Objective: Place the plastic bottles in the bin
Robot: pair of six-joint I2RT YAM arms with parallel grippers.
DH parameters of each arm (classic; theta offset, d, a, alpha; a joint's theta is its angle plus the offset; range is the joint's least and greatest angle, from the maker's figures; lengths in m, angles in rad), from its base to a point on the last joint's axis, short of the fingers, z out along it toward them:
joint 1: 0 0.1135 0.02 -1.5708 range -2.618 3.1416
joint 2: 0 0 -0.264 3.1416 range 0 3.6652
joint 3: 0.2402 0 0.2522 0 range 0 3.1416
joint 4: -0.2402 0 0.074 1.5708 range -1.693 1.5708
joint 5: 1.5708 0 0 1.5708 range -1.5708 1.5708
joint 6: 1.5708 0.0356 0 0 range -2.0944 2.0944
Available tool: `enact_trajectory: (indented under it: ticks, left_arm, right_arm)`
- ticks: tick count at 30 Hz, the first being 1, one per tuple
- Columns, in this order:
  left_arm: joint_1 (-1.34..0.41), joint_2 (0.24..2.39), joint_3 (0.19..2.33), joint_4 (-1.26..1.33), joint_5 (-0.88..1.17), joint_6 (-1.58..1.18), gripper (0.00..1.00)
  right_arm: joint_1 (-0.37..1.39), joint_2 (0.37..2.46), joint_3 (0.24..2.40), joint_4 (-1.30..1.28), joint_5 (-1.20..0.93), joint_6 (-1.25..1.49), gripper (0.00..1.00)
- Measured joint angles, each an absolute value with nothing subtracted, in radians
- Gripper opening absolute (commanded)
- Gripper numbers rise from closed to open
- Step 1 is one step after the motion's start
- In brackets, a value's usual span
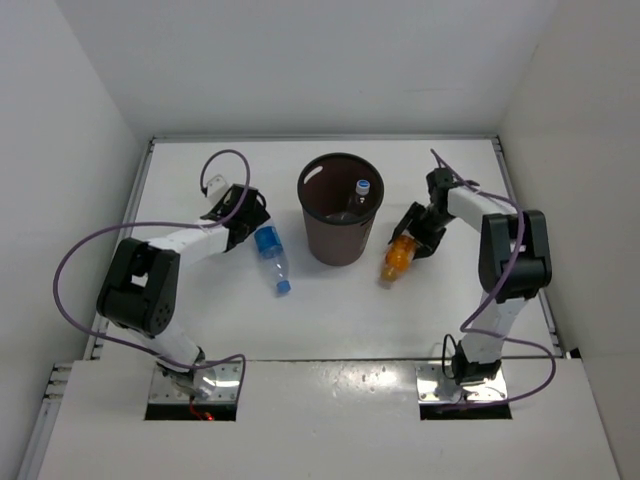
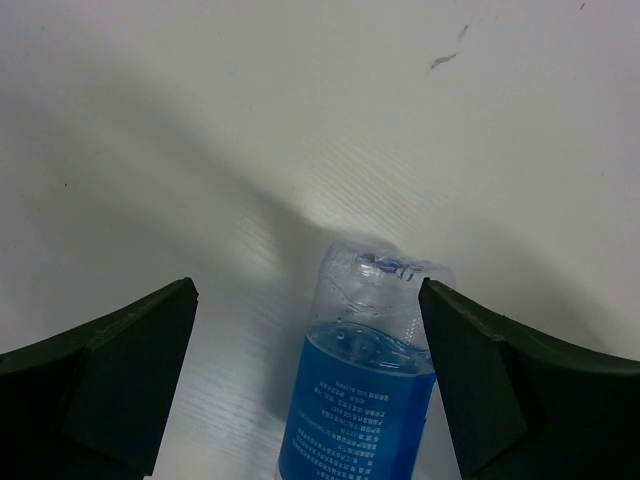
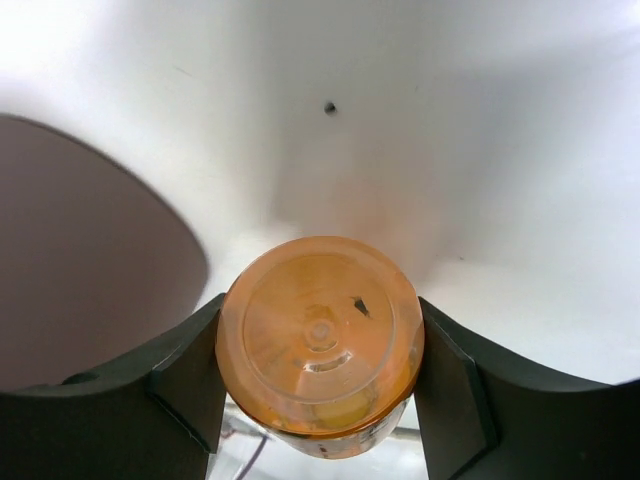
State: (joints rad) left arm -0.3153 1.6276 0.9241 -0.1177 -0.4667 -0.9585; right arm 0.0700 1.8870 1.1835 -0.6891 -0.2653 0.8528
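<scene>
The step in hand is judged to be the carrying of the orange bottle [image 1: 397, 259] to the bin [image 1: 322, 235]. In the right wrist view this bottle is clamped by its body between the two fingers of the right gripper [image 3: 320, 345], its round base turned toward the camera. From above it is seen low over the table [image 1: 330, 320], at about 4 o'clock of the bin and just beside its wall. A lift above the rim and a short move toward 10 o'clock are called for before any release.

The left gripper [image 1: 245, 215] is held wide apart, and nothing is gripped. The blue-labelled bottle [image 2: 365, 390] lies on its side between the fingers, closer to the right-hand one, at about 8 o'clock of the bin in the top view, with its cap pointing toward 5 o'clock. A closing of the fingers on its body is judged to be needed next on that side.

A clear capped bottle [image 1: 360, 190] is already seen inside the bin, near 3 o'clock of the rim.

White print is visible on the blue label, but it is too small to be read; no brand can be made out. No writing is seen on the orange bottle.
</scene>
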Motion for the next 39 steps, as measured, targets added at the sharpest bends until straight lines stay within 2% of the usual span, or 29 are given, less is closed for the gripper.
enact_trajectory:
  ticks: [3, 8, 13, 20, 28, 32, 33, 34, 35, 37, 39]
  left_arm:
    - [-0.315, 1.619, 0.915, -0.117, -0.465, -0.958, 1.0]
    - [-0.315, 1.613, 0.911, -0.117, -0.457, -0.947, 1.0]
    - [-0.315, 1.613, 0.911, -0.115, -0.455, -0.943, 1.0]
    - [-0.32, 1.612, 0.905, -0.096, -0.455, -0.911, 1.0]
    - [-0.321, 1.612, 0.905, -0.078, -0.451, -0.876, 1.0]
    - [-0.323, 1.612, 0.905, -0.071, -0.432, -0.872, 1.0]
    - [-0.323, 1.612, 0.905, -0.07, -0.426, -0.872, 1.0]
    - [-0.323, 1.612, 0.905, -0.07, -0.421, -0.872, 1.0]
    - [-0.323, 1.612, 0.905, -0.067, -0.413, -0.872, 1.0]
    - [-0.326, 1.611, 0.905, -0.061, -0.403, -0.869, 1.0]
    - [-0.327, 1.61, 0.905, -0.056, -0.392, -0.865, 1.0]
  right_arm:
    - [0.045, 1.857, 1.285, -0.775, -0.202, 0.829, 0.0]
    - [0.005, 1.796, 1.617, -0.896, -0.05, 0.792, 0.0]
    - [-0.006, 1.718, 1.886, -0.918, 0.001, 0.759, 0.0]
    - [0.13, 1.647, 1.956, -0.855, -0.047, 0.719, 0.0]
    - [0.337, 1.761, 2.079, -0.797, -0.101, 0.64, 0.0]
    - [0.422, 1.762, 1.961, -0.733, -0.106, 0.624, 0.16]
    - [0.439, 1.765, 1.935, -0.727, -0.104, 0.623, 0.3]
    - [0.454, 1.769, 1.913, -0.728, -0.104, 0.62, 0.48]
    - [0.466, 1.78, 1.905, -0.734, -0.104, 0.617, 0.77]
    - [0.485, 1.806, 1.911, -0.735, -0.104, 0.609, 0.99]
    - [0.497, 1.843, 1.951, -0.749, -0.098, 0.599, 1.0]
